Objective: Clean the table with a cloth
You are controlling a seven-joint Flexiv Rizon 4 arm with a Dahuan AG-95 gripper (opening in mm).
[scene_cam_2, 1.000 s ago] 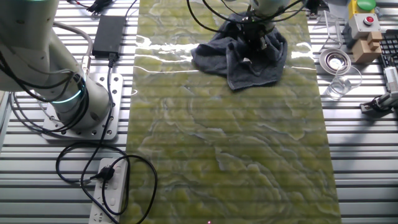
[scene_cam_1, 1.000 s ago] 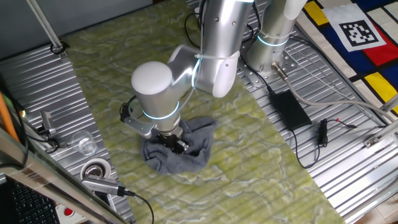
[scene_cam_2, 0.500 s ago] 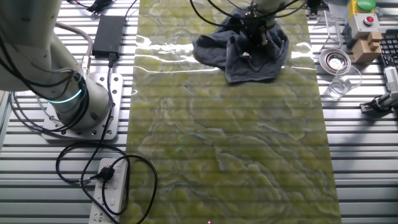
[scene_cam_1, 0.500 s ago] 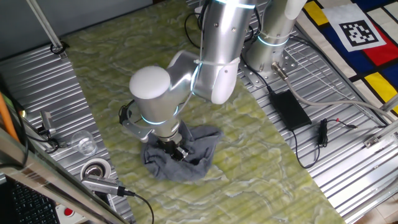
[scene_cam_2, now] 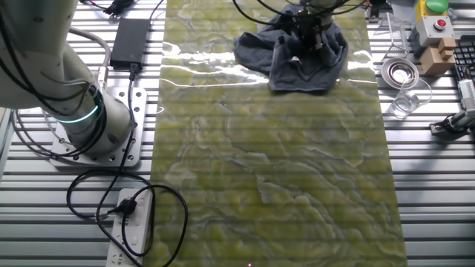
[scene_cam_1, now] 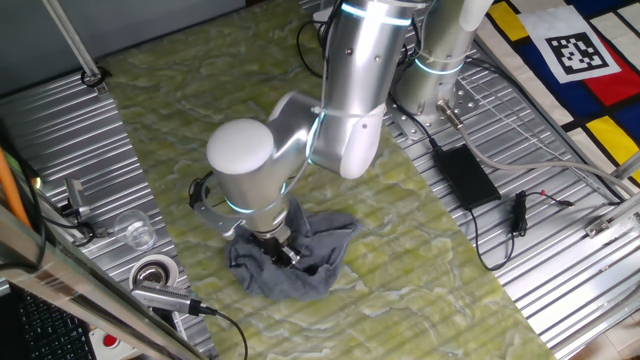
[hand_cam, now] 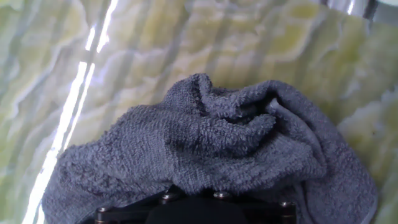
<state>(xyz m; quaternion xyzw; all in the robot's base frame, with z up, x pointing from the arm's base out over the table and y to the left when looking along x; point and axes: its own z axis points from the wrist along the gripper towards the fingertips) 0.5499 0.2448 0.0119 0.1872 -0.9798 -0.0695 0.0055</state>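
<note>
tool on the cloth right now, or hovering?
Touching. In one fixed view the tool is sunk into the cloth, with folds bunched around its tip; the hand view shows fabric right against it.

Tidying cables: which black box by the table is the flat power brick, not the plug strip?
The black power brick beside the table's far end; the plug strip is white.

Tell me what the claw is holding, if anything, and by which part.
The claw is down in the bunched middle of the cloth on the table. Its fingertips are buried in folds, so an actual pinch cannot be confirmed.
</note>
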